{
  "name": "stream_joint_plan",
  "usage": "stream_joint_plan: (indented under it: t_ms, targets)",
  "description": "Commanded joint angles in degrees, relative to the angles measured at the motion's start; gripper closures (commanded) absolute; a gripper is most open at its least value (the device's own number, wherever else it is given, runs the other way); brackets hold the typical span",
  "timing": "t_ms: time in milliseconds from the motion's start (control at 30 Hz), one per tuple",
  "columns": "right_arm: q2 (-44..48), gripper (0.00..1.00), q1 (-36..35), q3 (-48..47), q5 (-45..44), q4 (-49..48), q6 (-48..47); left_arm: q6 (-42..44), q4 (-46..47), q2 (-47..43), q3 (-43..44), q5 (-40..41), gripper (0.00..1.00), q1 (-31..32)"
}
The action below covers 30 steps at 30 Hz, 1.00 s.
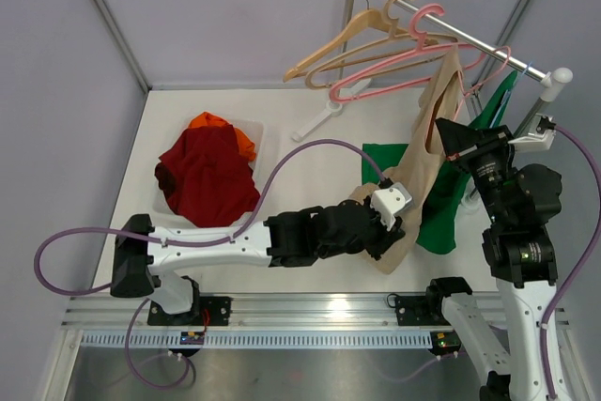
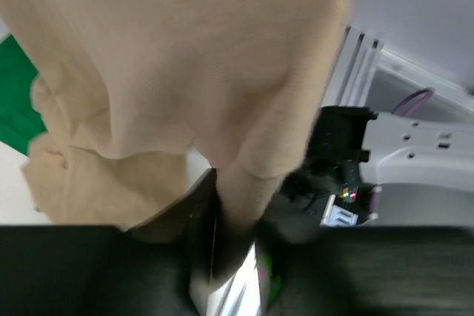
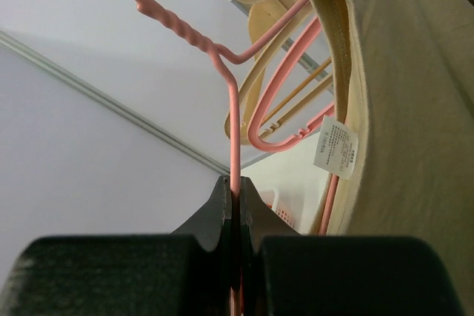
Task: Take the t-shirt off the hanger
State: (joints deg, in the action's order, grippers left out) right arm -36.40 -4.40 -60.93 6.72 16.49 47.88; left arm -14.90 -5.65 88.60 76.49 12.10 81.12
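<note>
Pinching a fold of soft, limp, light t-shirt (image 1: 434, 129) in left gripper (image 1: 396, 232), clamping pink hanger (image 3: 233, 123) in right gripper (image 3: 237, 209); probably surer taken at collar (image 3: 335, 49) beside it.

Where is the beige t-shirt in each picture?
Top external: the beige t-shirt hangs down, right of middle.
Left wrist: it fills the upper left.
Right wrist: it is on the right side, on the pink hanger.
Shared landmark: the green cloth, beside the shirt from above and at the left edge in left wrist. Right wrist misses it.
</note>
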Motion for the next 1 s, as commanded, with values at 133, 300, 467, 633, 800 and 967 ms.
stream_joint_plan:
  t_ms: [133, 300, 467, 633, 800, 967]
  targets:
    - [1.16, 1.0, -0.43, -6.13, 4.09, -1.37, -2.52, -1.01, 2.93, -6.67, -6.93, 3.72, 1.0, 0.0]
    - [-0.95, 1.0, -0.34, -9.99, 2.86, -2.52, -3.75, -6.81, 0.12, -16.25, -18.9, 3.81, 1.0, 0.44]
    - [-4.11, 1.0, -0.34, -12.11, 3.03, -4.62, -3.67, -13.39, -3.22, -24.95, -34.0, 6.09, 1.0, 1.85]
    - [-3.68, 1.0, -0.34, -11.85, 5.49, -8.05, -2.26, -14.99, -4.28, -28.74, -39.31, 7.59, 1.0, 2.11]
    - [-3.24, 1.0, -0.34, -15.79, 10.23, -7.53, -2.35, -12.88, -4.28, -24.36, -38.09, 8.81, 1.0, 2.11]
    - [0.61, 1.0, -0.34, -14.75, 17.09, -8.84, -2.34, -6.04, -2.27, -21.46, -27.11, 17.14, 0.97, 2.11]
